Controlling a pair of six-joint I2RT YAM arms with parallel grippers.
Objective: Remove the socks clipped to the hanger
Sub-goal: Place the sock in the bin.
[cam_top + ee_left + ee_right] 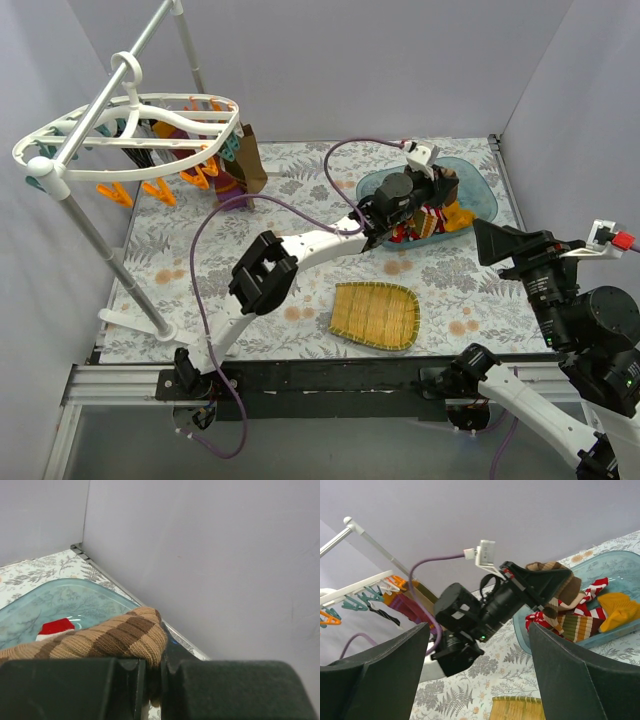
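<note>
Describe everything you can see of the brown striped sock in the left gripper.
The brown striped sock is a ribbed knit in tan and dark brown bands. It looks soft and bunched, its folded end pinched by the shut left gripper. It is held above the blue tray, over other socks.

White plastic oval drying hanger point(22, 150); its clips are orange plastic clips point(158, 190) and teal plastic clips point(352, 603); on it, a dull brown sock point(250, 160) and a maroon-purple sock point(230, 190); tan knit sock with dark brown stripes point(115, 637); translucent pale-blue plastic tray point(60, 600) with a red-and-white striped sock point(587, 600) and a mustard-yellow sock point(617, 611); white tablecloth with grey fern print and orange-brown blotches point(300, 205); straw-yellow woven bamboo scoop point(375, 315); thin purple cable point(197, 255); plain lavender-grey walls point(350, 60).
</note>
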